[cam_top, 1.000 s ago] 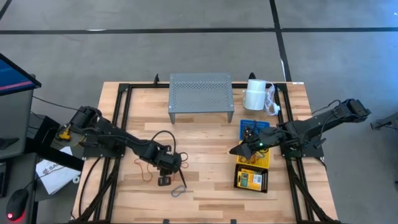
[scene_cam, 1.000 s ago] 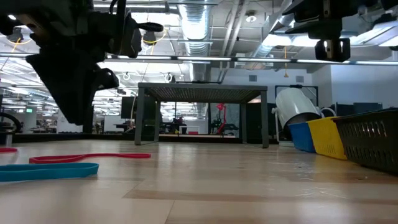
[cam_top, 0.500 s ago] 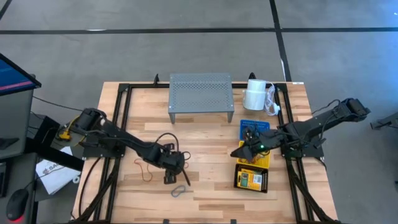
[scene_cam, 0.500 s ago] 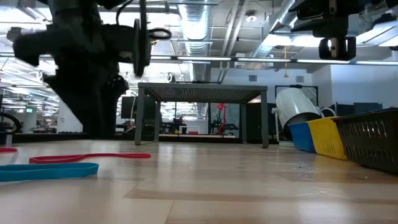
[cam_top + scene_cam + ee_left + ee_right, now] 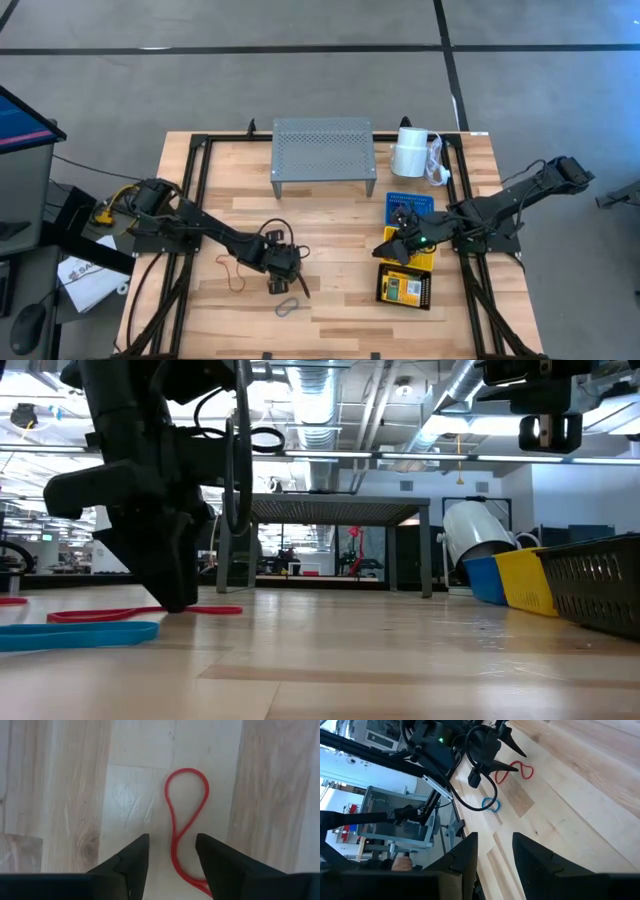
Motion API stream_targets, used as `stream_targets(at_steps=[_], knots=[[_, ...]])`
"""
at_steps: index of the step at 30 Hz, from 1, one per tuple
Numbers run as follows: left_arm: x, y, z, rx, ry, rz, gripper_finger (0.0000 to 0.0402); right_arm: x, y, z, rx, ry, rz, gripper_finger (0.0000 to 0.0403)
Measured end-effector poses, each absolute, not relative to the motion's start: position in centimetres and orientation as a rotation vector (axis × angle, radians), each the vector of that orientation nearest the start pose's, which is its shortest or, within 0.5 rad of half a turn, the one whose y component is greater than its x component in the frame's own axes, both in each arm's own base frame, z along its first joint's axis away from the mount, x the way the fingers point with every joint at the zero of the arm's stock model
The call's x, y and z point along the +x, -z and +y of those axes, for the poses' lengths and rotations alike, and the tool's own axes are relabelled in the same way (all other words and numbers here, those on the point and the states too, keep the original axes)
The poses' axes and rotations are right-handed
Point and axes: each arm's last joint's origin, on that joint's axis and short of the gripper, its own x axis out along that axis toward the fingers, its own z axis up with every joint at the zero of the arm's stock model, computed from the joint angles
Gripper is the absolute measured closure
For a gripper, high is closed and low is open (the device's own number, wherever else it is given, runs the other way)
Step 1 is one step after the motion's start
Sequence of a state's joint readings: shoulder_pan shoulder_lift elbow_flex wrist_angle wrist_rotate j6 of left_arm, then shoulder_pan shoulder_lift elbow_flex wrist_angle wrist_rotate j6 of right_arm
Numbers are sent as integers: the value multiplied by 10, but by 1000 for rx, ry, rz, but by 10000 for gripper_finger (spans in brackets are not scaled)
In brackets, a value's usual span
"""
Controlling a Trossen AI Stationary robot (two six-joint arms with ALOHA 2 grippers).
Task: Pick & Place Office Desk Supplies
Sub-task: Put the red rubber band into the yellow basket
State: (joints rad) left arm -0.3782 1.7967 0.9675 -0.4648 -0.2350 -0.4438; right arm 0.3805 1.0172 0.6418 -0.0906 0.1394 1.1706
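Three baskets are sitting in a row at the table's right: the black basket (image 5: pixel 404 288) nearest, holding a yellow-green crayon box (image 5: pixel 402 288), then the yellow basket (image 5: pixel 424 262) and the blue basket (image 5: pixel 410 200). The left gripper (image 5: pixel 171 851), jaws apart, is hovering over a red loop (image 5: pixel 183 820). The right gripper (image 5: pixel 390 243) is hanging parted and empty above the yellow basket.

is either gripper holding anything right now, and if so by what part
Nothing is held. The left gripper is open over a red loop on the table; the right gripper is open and empty.
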Motion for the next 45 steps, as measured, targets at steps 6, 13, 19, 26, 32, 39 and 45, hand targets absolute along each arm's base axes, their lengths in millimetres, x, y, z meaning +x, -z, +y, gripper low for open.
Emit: stream_targets(at_steps=[6,13,19,26,32,39,45], knots=[[295,-121,-110,-23,-121,1222,256,203,-251,77,1033,54,526,283],[290,-113,-107,-86,-68,1235,330,204,-252,77,1035,51,522,283],[291,-113,-106,-120,-35,1239,395,204,-253,77,1040,43,511,283],[291,-121,-103,-200,-42,1217,401,204,-253,77,1041,42,509,283],[287,-149,-99,-273,9,1150,401,206,-258,78,1033,-4,459,283],[285,-180,-96,-349,3,1015,401,207,-260,78,1034,-14,444,283],[284,-214,-95,-412,39,810,401,209,-265,79,1023,-28,379,283]])
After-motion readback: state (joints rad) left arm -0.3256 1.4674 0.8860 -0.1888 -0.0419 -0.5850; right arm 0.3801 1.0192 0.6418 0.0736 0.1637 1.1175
